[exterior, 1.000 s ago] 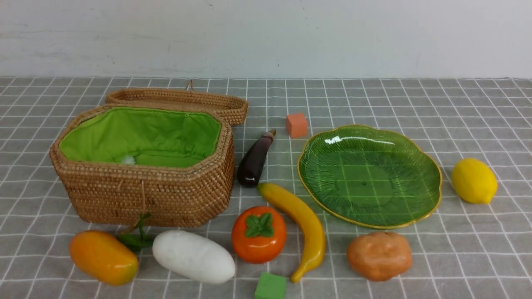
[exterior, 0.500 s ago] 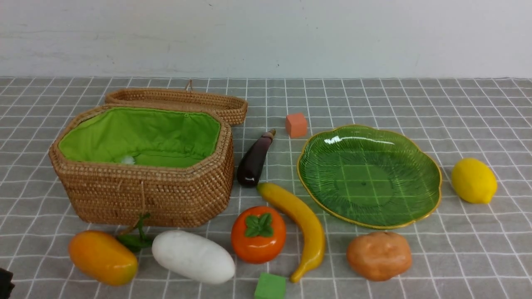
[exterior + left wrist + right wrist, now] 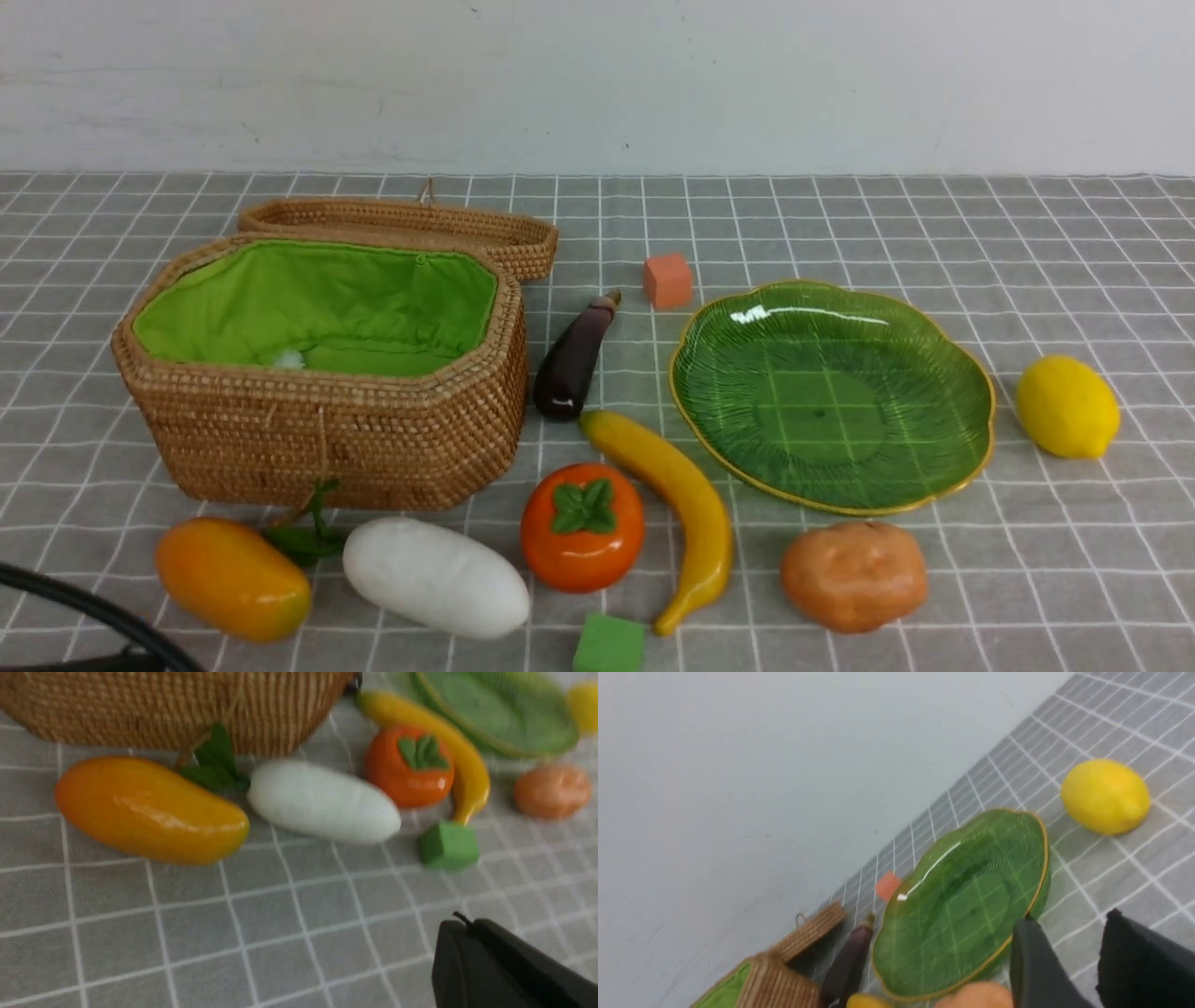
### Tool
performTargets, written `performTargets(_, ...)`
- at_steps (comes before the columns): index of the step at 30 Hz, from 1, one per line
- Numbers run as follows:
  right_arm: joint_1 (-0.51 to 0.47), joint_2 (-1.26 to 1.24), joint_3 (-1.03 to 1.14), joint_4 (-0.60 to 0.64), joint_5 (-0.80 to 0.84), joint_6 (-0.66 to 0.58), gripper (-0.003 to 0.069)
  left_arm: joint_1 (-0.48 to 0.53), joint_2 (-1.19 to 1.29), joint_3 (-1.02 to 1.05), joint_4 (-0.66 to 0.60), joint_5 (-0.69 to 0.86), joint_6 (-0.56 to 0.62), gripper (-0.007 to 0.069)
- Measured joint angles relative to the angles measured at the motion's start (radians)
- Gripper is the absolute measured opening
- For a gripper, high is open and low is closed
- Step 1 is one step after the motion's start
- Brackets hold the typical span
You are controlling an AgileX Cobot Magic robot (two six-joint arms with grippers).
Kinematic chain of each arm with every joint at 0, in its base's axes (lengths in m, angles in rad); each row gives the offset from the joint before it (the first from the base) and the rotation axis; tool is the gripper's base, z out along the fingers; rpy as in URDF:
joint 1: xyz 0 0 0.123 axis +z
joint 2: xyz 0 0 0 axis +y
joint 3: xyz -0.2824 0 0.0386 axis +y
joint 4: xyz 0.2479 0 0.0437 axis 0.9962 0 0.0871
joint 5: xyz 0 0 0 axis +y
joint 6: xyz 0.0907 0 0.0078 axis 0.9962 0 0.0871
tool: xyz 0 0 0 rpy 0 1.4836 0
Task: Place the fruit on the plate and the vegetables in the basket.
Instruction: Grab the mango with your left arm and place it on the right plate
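The wicker basket (image 3: 327, 429) stands open at the left and looks empty. The green plate (image 3: 831, 397) lies empty at the right. The mango (image 3: 231, 579), radish (image 3: 434, 577), persimmon (image 3: 582, 527), banana (image 3: 677, 504) and potato (image 3: 854, 574) lie in front. The eggplant (image 3: 571, 359) lies between basket and plate. The lemon (image 3: 1066, 407) lies right of the plate. My left gripper (image 3: 462, 924) is shut and empty, raised over the cloth near the mango (image 3: 149, 809). My right gripper (image 3: 1069, 917) is open and empty, in front of the plate and the potato (image 3: 976, 998).
An orange cube (image 3: 667, 280) sits behind the plate and a green cube (image 3: 609, 644) at the front edge. The basket's lid (image 3: 401, 229) lies open behind it. A black cable (image 3: 93, 607) crosses the front-left corner. A white wall closes the back.
A black cable of the left arm has come into the front view's lower left corner. The fruit, vegetables, plate and basket have not moved.
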Motion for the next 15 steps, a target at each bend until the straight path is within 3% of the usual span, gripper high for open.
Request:
performTargets(4,0.064,0.054,-0.16,-0.005,0.237,-0.119,0.0132,0.0,0.143,-0.048,0.011,0.063,0.12,-0.0013)
performTargets(8,0.165,0.246,-0.478,-0.042,0.615,-0.388,0.0071,0.0,0.319,-0.119,0.013,0.066,0.283,-0.0013)
performTargets(10,0.187,0.298,-0.571,-0.053,0.703,-0.463,0.0064,0.0,0.356,-0.136,0.015,0.067,0.329,-0.0013)
performTargets(11,0.202,0.351,-0.653,-0.059,0.793,-0.524,0.0061,0.0,0.409,-0.162,0.016,0.064,0.413,-0.0013)
performTargets(12,0.206,0.364,-0.674,-0.06,0.816,-0.539,0.0061,0.0,0.424,-0.165,0.016,0.063,0.425,-0.0013)
performTargets(13,0.216,0.409,-0.753,-0.061,0.901,-0.601,0.0059,0.0,0.49,-0.187,0.017,0.045,0.54,-0.0013)
performTargets(15,0.219,0.431,-0.803,-0.062,0.95,-0.648,0.0059,0.0,0.547,-0.203,0.024,0.017,0.651,-0.0013)
